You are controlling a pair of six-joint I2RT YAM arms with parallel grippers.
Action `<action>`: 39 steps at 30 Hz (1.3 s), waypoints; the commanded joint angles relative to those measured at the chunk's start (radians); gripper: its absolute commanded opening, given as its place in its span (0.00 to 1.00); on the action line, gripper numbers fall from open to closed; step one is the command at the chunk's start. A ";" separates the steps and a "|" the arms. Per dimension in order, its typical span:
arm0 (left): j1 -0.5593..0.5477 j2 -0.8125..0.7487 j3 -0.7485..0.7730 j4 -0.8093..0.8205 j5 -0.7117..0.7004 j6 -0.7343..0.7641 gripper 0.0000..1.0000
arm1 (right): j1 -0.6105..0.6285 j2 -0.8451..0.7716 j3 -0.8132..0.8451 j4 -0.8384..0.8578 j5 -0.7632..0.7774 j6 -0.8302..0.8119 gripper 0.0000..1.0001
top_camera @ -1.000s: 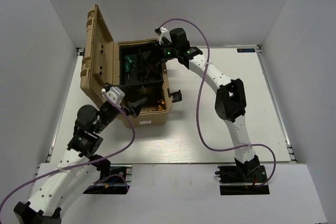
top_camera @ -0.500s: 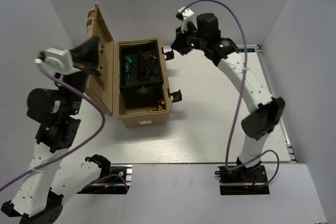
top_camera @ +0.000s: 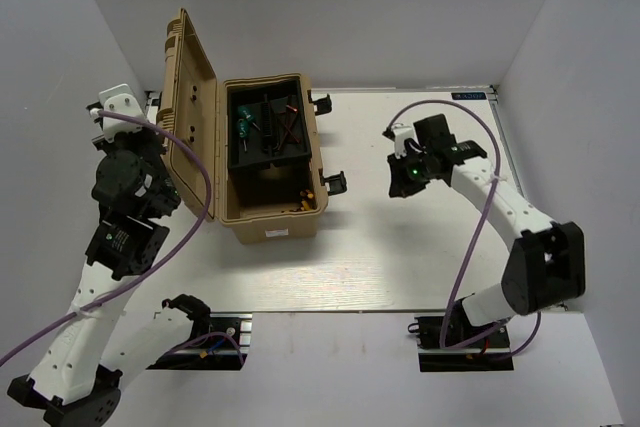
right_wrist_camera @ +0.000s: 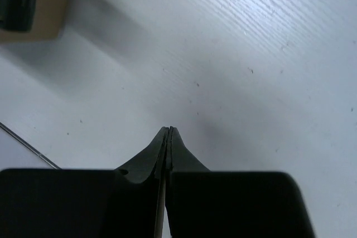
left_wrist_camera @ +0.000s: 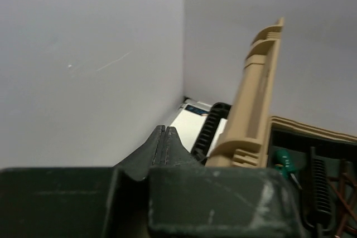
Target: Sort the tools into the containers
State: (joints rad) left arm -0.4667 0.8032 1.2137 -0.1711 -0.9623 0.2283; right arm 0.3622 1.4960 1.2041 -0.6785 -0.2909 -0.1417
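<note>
Tan case (top_camera: pixel 270 225) stands open; both arms have backed off it: left gripper (left_wrist_camera: pixel 166 137) beyond its lid (top_camera: pixel 190 97), right gripper (right_wrist_camera: pixel 169 136) well to its right, each pinched together, empty. I judge sorting done. Green-handled screwdrivers (top_camera: pixel 241 125) lie in the case's black tray (top_camera: pixel 262 155), handles toward the lid, long axes more along than across the case.

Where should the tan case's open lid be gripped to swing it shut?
Grip the lid by its free long rim, the edge farthest from the hinge, coming from the left, outer side. It stands open, tilted away from the case body, so that rim is uppermost and exposed. The left gripper, jaws shut, is nearest.
</note>
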 commanded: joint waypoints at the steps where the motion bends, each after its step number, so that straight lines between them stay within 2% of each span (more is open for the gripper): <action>1: 0.011 0.005 -0.014 0.002 -0.085 0.039 0.03 | -0.032 -0.120 -0.067 0.071 -0.037 -0.002 0.00; 5: 0.060 0.062 0.007 0.022 -0.082 0.049 0.03 | -0.072 -0.193 -0.266 0.140 -0.050 0.002 0.00; 10: 0.173 0.135 0.067 -0.157 0.014 -0.096 0.03 | -0.118 -0.275 -0.371 0.204 -0.093 0.033 0.00; 13: 0.294 0.145 0.067 -0.250 0.150 -0.216 0.03 | -0.146 -0.310 -0.376 0.201 -0.108 0.025 0.00; 18: 0.402 0.206 0.136 -0.382 0.342 -0.332 0.03 | -0.166 -0.322 -0.391 0.204 -0.148 0.030 0.00; 24: 0.441 0.206 0.191 -0.475 0.696 -0.406 0.06 | -0.189 -0.333 -0.396 0.214 -0.166 0.037 0.00; 29: 0.450 0.240 0.205 -0.492 1.136 -0.415 0.06 | -0.198 -0.330 -0.391 0.211 -0.182 0.042 0.00; 30: 0.450 0.240 0.205 -0.473 1.271 -0.415 0.06 | -0.201 -0.329 -0.391 0.209 -0.189 0.044 0.00; 31: 0.450 0.254 0.217 -0.473 1.324 -0.415 0.06 | -0.201 -0.329 -0.391 0.209 -0.189 0.044 0.00; 35: 0.450 0.335 0.239 -0.459 1.716 -0.396 0.11 | -0.207 -0.315 -0.390 0.204 -0.200 0.048 0.00; 37: 0.450 0.350 0.239 -0.459 1.700 -0.396 0.16 | -0.207 -0.310 -0.387 0.203 -0.200 0.051 0.00; 39: 0.450 0.326 0.248 -0.450 1.615 -0.396 0.24 | -0.210 -0.301 -0.385 0.200 -0.192 0.051 0.00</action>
State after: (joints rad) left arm -0.0185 1.1637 1.4300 -0.6136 0.5308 -0.1646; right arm 0.1593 1.1866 0.8188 -0.4942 -0.4652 -0.0994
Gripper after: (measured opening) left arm 0.222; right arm 0.005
